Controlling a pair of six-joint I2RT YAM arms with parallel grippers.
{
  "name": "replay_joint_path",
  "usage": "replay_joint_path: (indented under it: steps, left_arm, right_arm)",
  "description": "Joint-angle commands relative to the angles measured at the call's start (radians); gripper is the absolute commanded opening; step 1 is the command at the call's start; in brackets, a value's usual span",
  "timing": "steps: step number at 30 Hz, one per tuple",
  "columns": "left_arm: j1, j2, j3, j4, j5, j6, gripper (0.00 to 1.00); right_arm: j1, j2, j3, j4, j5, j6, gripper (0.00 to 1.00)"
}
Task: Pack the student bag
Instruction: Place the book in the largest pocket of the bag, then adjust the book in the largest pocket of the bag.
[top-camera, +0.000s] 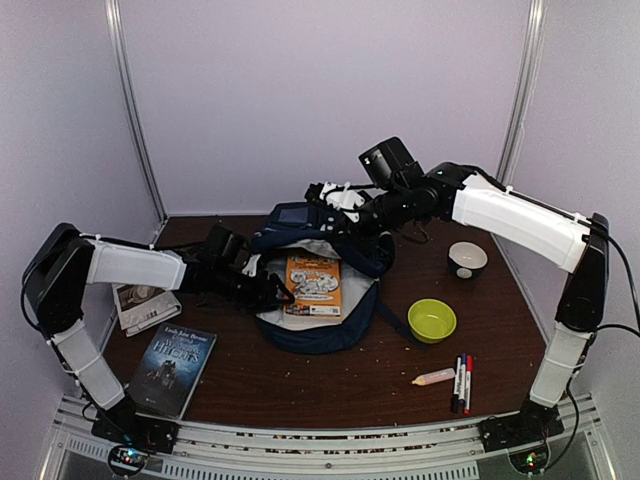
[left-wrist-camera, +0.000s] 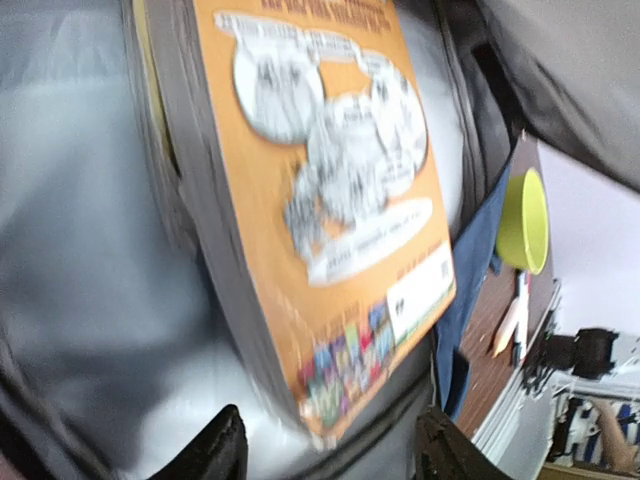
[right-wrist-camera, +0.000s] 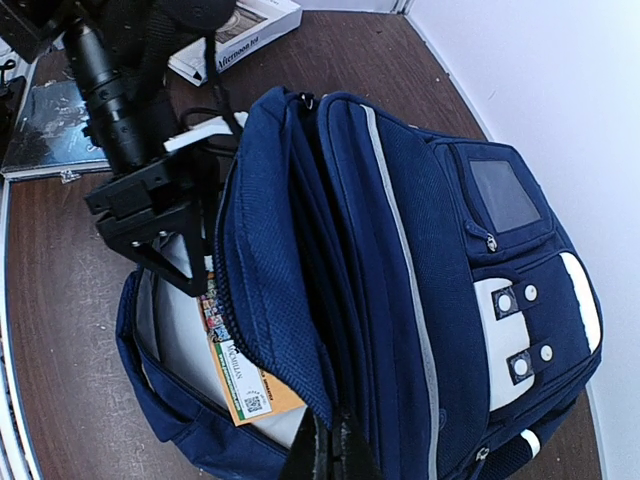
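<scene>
Orange book (top-camera: 313, 285) half hidden in student bag (right-wrist-camera: 400, 250); left pincer (left-wrist-camera: 332, 450) apart; right pincer (right-wrist-camera: 328, 452) clamped, seemingly on flap, tips cropped.

Pale lavender wall panels (top-camera: 330, 100) close the back and both sides, joined by slim metal corner posts (top-camera: 135, 110). An evenly lit dark brown wooden table (top-camera: 330, 390) fills the lower frame, with a metal rail (top-camera: 330, 450) along the bottom edge.

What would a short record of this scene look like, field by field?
Bag: large navy-blue fabric student bag, lying open
Inside: orange paperback book
Left gripper: open, at the book's lower edge
Right gripper: shut on the bag's flap
Beside bag: lime-green plastic bowl, marker pens, dark-covered book
</scene>
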Motion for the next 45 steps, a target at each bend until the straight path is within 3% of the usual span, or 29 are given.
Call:
replay_joint_path:
  steps: [1, 5, 9, 13, 18, 22, 29, 39, 45]
  left_arm:
    - [-0.059, -0.085, -0.078, -0.009, -0.114, 0.106, 0.58]
    - [-0.111, -0.106, -0.104, 0.023, -0.158, 0.198, 0.41]
    - [-0.184, -0.152, -0.134, 0.081, -0.221, 0.296, 0.18]
    - [-0.267, -0.168, -0.125, 0.064, -0.348, 0.462, 0.01]
    - [-0.339, -0.144, -0.093, 0.004, -0.537, 0.621, 0.0]
    - [-0.339, -0.086, -0.019, -0.065, -0.608, 0.718, 0.0]
    - [-0.339, 0.014, 0.093, -0.09, -0.622, 0.83, 0.0]
    - [-0.346, 0.117, 0.147, -0.139, -0.475, 0.911, 0.0]
    - [-0.349, 0.186, 0.186, -0.145, -0.601, 0.919, 0.0]
  right_arm:
    - [-0.012, -0.035, -0.011, 0.039, -0.017, 0.017, 0.0]
    - [-0.011, -0.019, -0.009, 0.045, -0.044, 0.043, 0.0]
    - [-0.012, -0.018, -0.006, 0.045, -0.049, 0.052, 0.0]
    - [-0.011, -0.023, -0.012, 0.047, -0.044, 0.053, 0.0]
    - [-0.012, -0.027, -0.021, 0.048, -0.043, 0.055, 0.0]
    - [-0.012, -0.027, -0.02, 0.05, -0.042, 0.056, 0.0]
    - [-0.011, -0.024, -0.02, 0.049, -0.045, 0.06, 0.0]
    - [-0.012, -0.015, -0.012, 0.048, -0.042, 0.058, 0.0]
    - [-0.011, -0.003, -0.004, 0.043, -0.053, 0.059, 0.0]
